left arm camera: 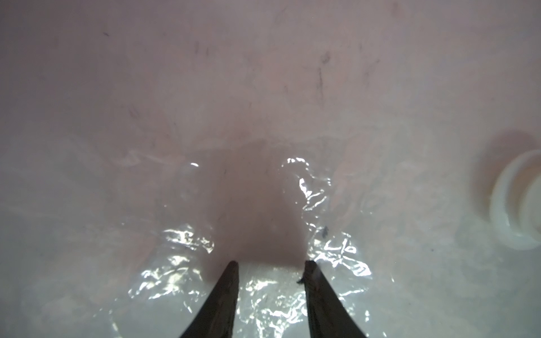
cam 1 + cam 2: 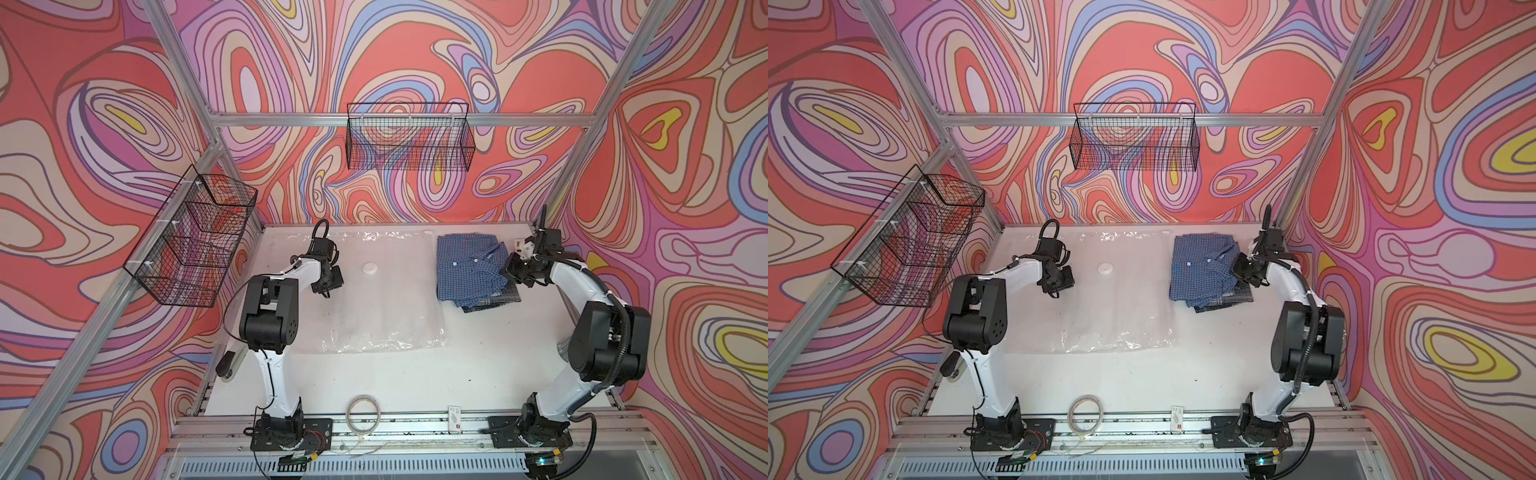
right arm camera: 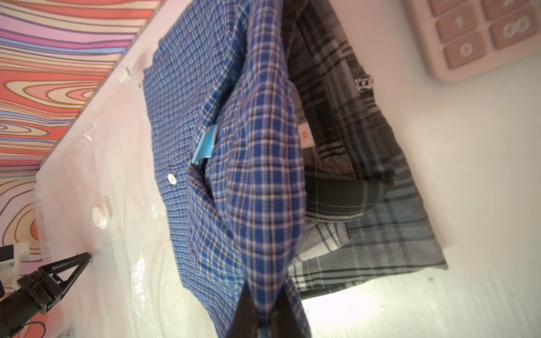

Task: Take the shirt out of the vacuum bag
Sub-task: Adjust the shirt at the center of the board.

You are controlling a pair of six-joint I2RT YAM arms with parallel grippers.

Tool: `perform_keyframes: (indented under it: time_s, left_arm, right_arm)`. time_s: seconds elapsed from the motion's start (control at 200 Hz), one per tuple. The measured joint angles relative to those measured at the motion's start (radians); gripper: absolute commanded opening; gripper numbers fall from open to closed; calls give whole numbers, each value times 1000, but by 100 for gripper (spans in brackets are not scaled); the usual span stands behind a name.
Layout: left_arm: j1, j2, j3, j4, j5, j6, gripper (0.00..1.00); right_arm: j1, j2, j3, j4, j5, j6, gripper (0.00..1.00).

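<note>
Shirt [image 3: 257,175] is clamped in the right fingers [image 3: 243,319], left fingers [image 1: 222,298] apart on the vacuum bag [image 2: 374,299], so next: probably pull it clear.

Both top views look down on the whole table [image 2: 374,382]; wrist views sit close.

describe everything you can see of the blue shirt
The blue shirt is folded blue-and-white plaid cotton-looking cloth with white buttons and a collar, lying at the back right of the table atop a grey plaid garment, beside the vacuum bag. The right end effector is shut on a raised fold of it.
</note>
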Motion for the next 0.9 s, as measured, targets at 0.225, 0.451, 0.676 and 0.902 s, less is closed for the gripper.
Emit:
perform_keyframes:
  time_s: [0.225,0.451,0.676,0.902]
  left_arm:
    - [0,0,0,0,0,0,40]
    - [0,0,0,0,0,0,40]
    - [0,0,0,0,0,0,40]
    - [-1,0,1,-2,-8,4,42]
  right_arm:
    - [-16,26,27,-65,13,-18,0]
    - [-34,53,185,-153,12,-29,0]
    - [-68,97,196,-130,-9,-36,0]
    - [-165,279,129,-89,5,-39,0]
